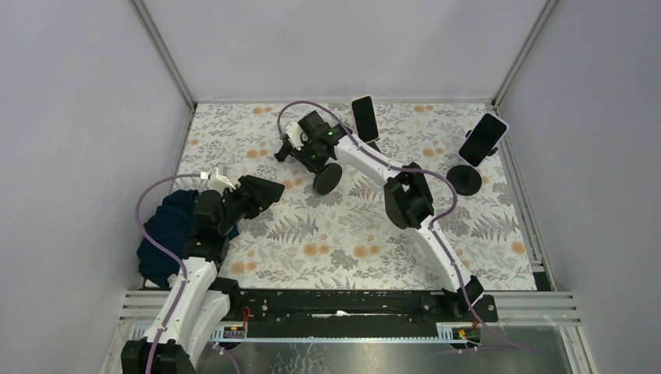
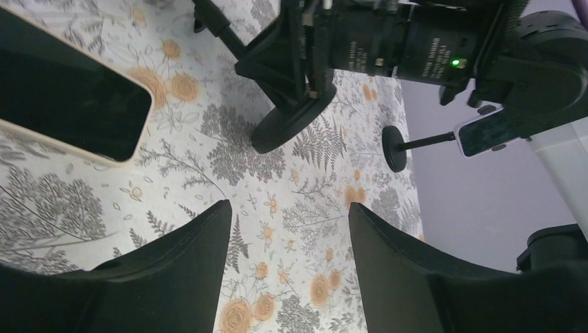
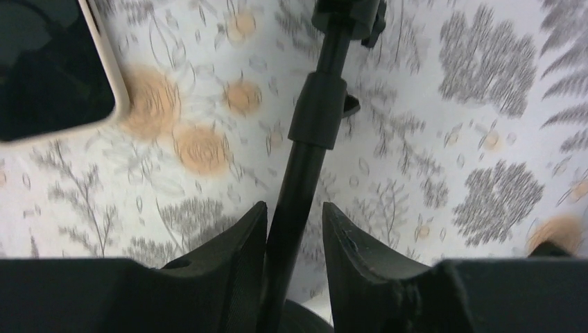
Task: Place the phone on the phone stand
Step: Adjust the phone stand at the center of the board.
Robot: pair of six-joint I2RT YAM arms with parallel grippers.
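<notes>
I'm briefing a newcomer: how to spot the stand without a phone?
Follow the right arm across the floral mat. The phone stand at its hand is tipped over, pole between the fingers; the other stand, far right, is upright, carrying a phone.

On the table (image 1: 351,234), a cloth heap (image 1: 167,226) sits at the left edge. Centre-far: the phone stand (image 1: 328,178) lies toppled, base to the right, its pole running left between the fingers of the right gripper (image 3: 295,208). Far centre: a phone (image 1: 364,118), tilted, support hidden. Far right: a second phone (image 1: 483,139) on an upright stand (image 1: 465,180)
</notes>
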